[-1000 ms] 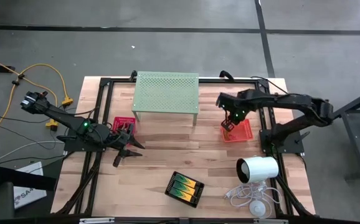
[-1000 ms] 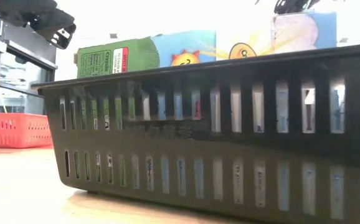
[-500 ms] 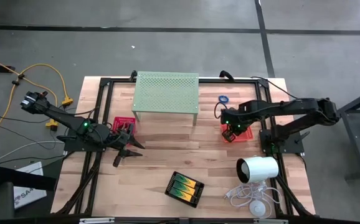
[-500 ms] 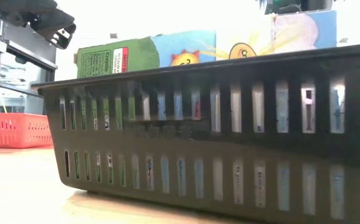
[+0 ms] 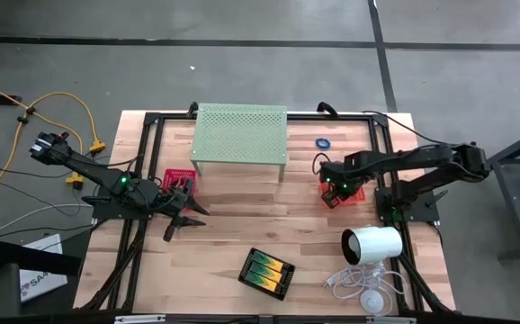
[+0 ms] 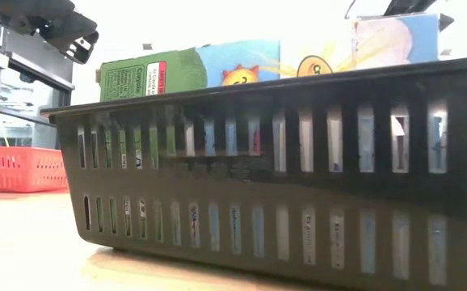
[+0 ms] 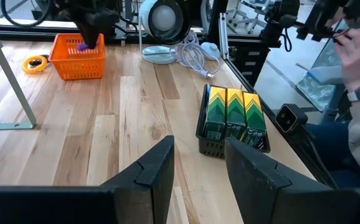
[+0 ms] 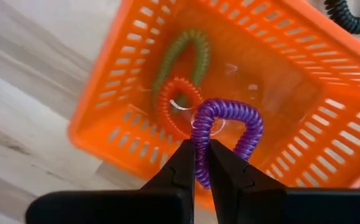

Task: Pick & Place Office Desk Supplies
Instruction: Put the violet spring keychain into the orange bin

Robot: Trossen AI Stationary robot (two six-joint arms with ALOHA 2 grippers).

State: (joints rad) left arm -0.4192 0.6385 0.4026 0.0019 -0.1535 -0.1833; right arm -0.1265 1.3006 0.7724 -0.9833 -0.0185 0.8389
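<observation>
My right gripper (image 8: 203, 163) points down over the orange mesh tray (image 8: 329, 118) (image 5: 352, 189) at the table's right side, shut on a purple coiled ring (image 8: 227, 127). A green coil loop (image 8: 183, 59) and an orange coil loop (image 8: 175, 106) lie on the tray's floor. A blue ring (image 5: 321, 142) lies on the table beyond the tray. My left gripper (image 7: 198, 167) (image 5: 181, 216) waits open at the left, beside the pink-red tray (image 5: 179, 177). My right gripper pinches one side of the purple ring's loop (image 8: 200, 149) between its two fingertips, coming from above and pointing down. The ring hangs clear above the orange tray's floor, the rest of its loop arching free beyond the fingers.
A pale green perforated stand (image 5: 240, 135) is at the far middle. A black tray with crayon boxes (image 5: 266, 273) (image 7: 233, 118) sits near the front edge. A white cylinder with cable (image 5: 372, 245) lies at the near right. A yellow ring (image 7: 35, 62) lies beside the orange tray.
My right arm has swung toward the table's near edge and sunk lower over the orange tray, its wrist rolling; this has uncovered the blue ring on the table behind it. The gripper has stayed shut.
</observation>
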